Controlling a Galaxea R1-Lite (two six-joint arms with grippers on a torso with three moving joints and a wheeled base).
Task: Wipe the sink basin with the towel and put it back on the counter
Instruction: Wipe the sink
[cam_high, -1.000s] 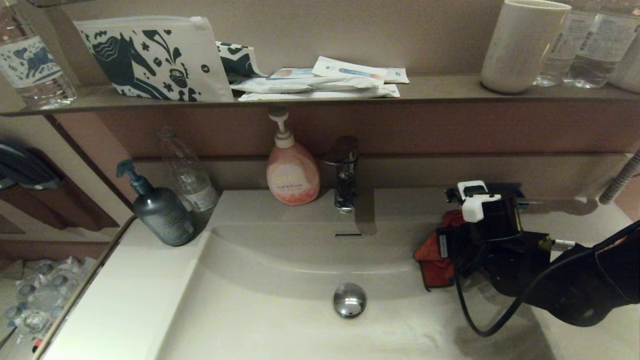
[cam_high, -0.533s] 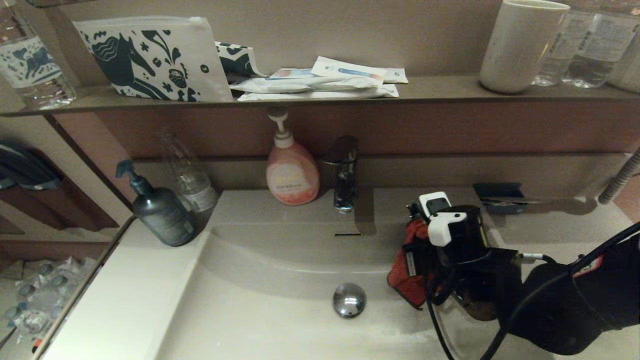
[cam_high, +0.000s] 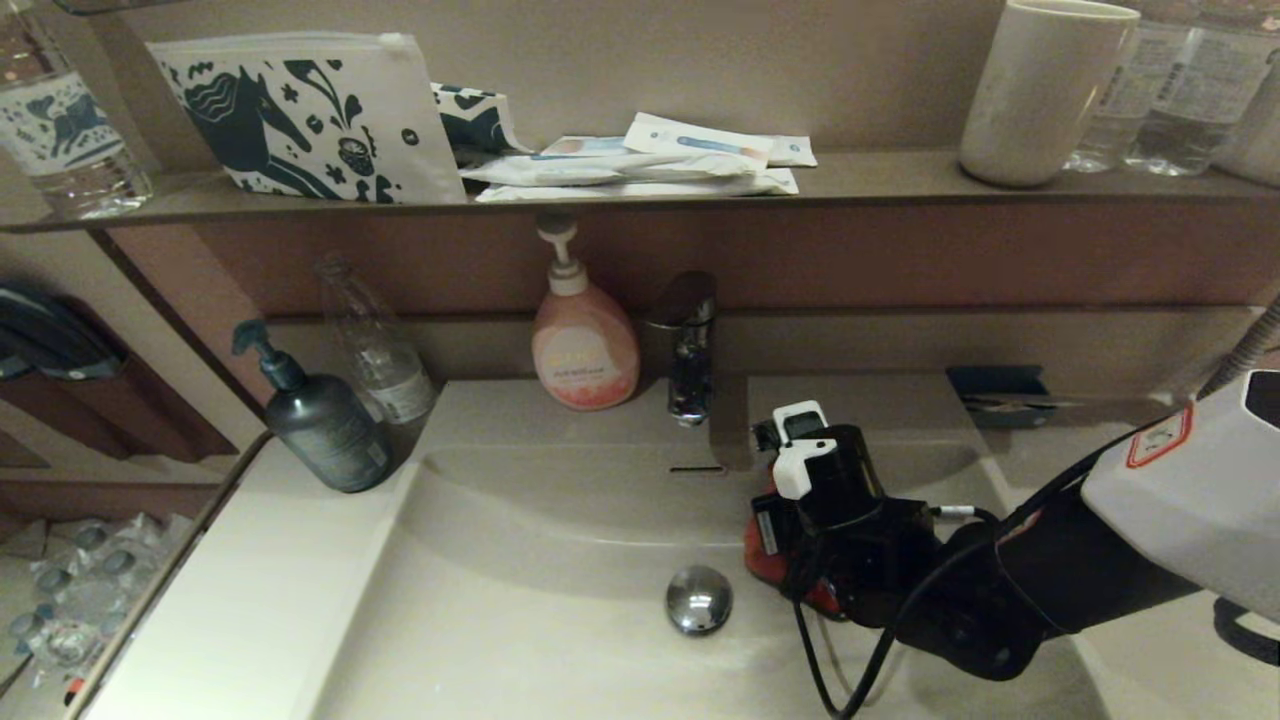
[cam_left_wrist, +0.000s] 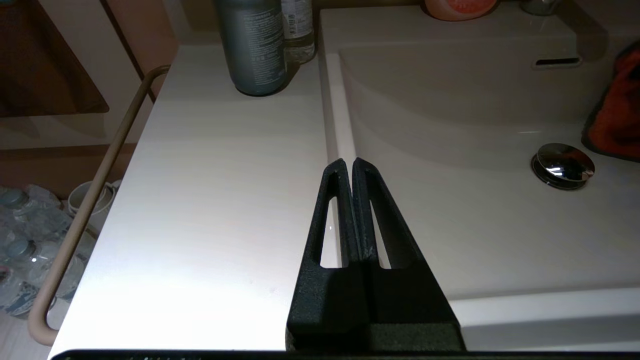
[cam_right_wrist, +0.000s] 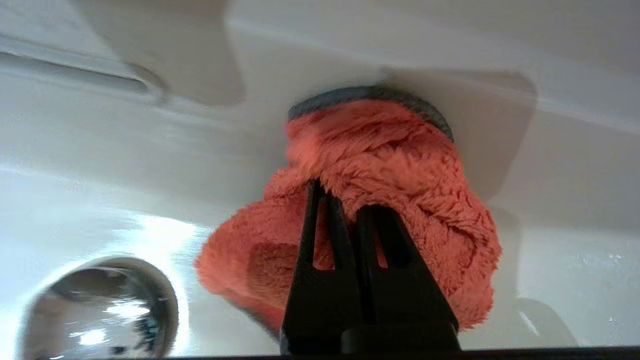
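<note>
The orange-red towel (cam_right_wrist: 400, 150) is bunched up and pinched between the black fingers of my right gripper (cam_right_wrist: 345, 195), which is shut on it. It presses against the sink basin (cam_high: 520, 620) floor just right of the chrome drain plug (cam_high: 699, 598). From the head view only a strip of towel (cam_high: 760, 562) shows past the right wrist. My left gripper (cam_left_wrist: 348, 162) is shut and empty, hovering over the basin's left rim where it meets the counter (cam_left_wrist: 210, 200); it does not appear in the head view.
The faucet (cam_high: 690, 350) and a pink soap bottle (cam_high: 585, 345) stand behind the basin. A dark pump bottle (cam_high: 325, 425) and a clear bottle (cam_high: 375, 345) occupy the back left counter. The brown shelf (cam_high: 880, 175) above carries a horse-print pouch (cam_high: 310, 115) and a cup (cam_high: 1045, 90).
My right gripper has carried the towel leftward and down, from the basin's right back edge to the floor beside the drain plug. More of the white right arm has come into view.
</note>
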